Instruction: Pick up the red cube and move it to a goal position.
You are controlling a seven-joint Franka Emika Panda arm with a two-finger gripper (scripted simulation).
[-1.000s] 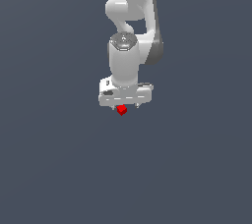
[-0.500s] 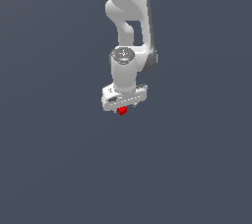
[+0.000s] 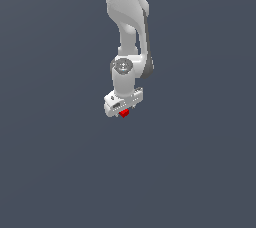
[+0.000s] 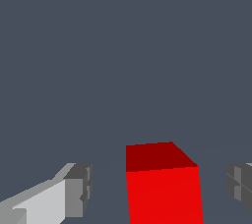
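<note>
In the exterior view the white arm reaches down from the top of the picture, its wrist pointing downward over the plain dark grey surface (image 3: 60,172). The end effector (image 3: 123,112) sits at the arm's low end, and the red cube (image 3: 124,114) shows as a small bright spot directly under its pale body, partly tucked beneath it. The wrist view makes the relation clearer: the red cube (image 4: 164,188) stands between the two fingers, with one grey-tipped finger (image 4: 78,189) on one side and the other finger (image 4: 240,183) on the opposite side. A strip of grey surface is visible between the cube and each finger pad, so neither pad touches it. The end effector (image 4: 158,186) is therefore spread wide, wider than the cube, and it grips nothing. The cube's flat lit top face and darker side face both show, and it looks square to the fingers rather than turned.
</note>
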